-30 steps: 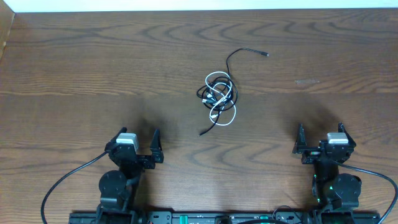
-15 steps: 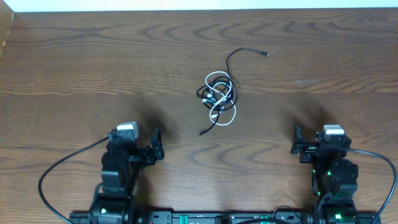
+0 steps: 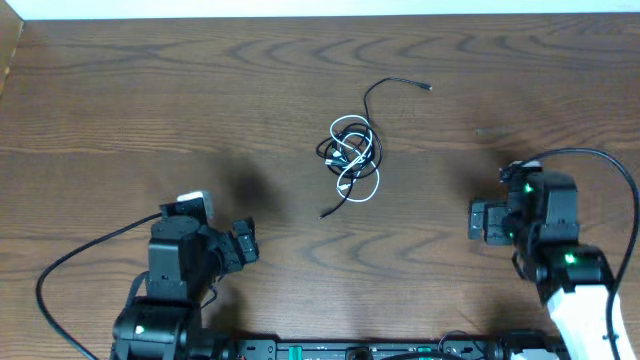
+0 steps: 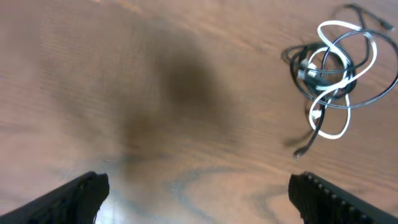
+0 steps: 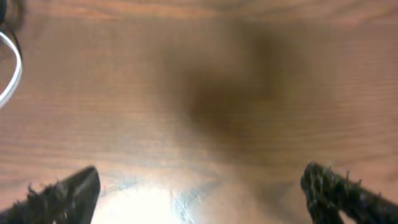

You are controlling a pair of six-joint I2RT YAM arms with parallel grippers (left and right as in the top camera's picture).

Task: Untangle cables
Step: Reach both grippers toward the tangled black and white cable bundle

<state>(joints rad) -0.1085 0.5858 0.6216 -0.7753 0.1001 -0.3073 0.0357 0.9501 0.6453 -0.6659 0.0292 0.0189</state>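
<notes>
A small tangle of thin cables, black ones and one white, lies on the wooden table a little past the middle. One black end loops up and to the right. The tangle also shows at the top right of the left wrist view. A white loop shows at the left edge of the right wrist view. My left gripper is open and empty at the near left. My right gripper is open and empty at the near right. Both are well short of the tangle.
The wooden table has a white strip along its far edge. Thick black arm cables run from the left arm and the right arm.
Both arms have tipped forward. The left gripper moved slightly toward the near edge. The right gripper moved a little lower over the table. The cables have not moved.
</notes>
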